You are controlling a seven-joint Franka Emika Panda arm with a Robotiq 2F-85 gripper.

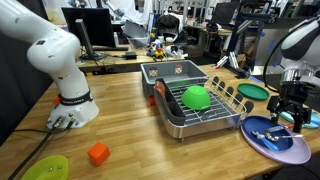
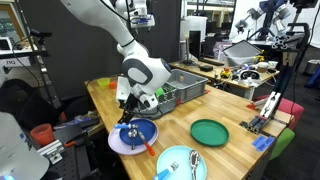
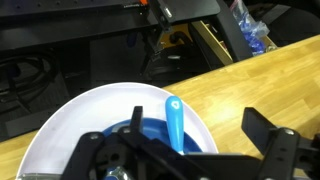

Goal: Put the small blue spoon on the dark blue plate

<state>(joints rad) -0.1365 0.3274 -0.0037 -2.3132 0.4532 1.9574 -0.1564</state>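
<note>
The end effector (image 3: 185,150) hangs low with its fingers spread wide, gripping nothing. Between them, at lower centre of the wrist view, the small blue spoon (image 3: 175,122) lies on the dark blue plate (image 2: 150,128), one end reaching toward the rim. That plate sits on a paler plate (image 3: 60,130) near the edge of the surface (image 3: 285,60). A careless retreat could clip the spoon and flick it off, or nudge the stacked plates toward the edge.

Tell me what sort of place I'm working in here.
Most likely a robotics lab: a second white robot arm stands on the wooden table, computer monitors sit on desks behind, and cluttered workbenches fill the background.
</note>
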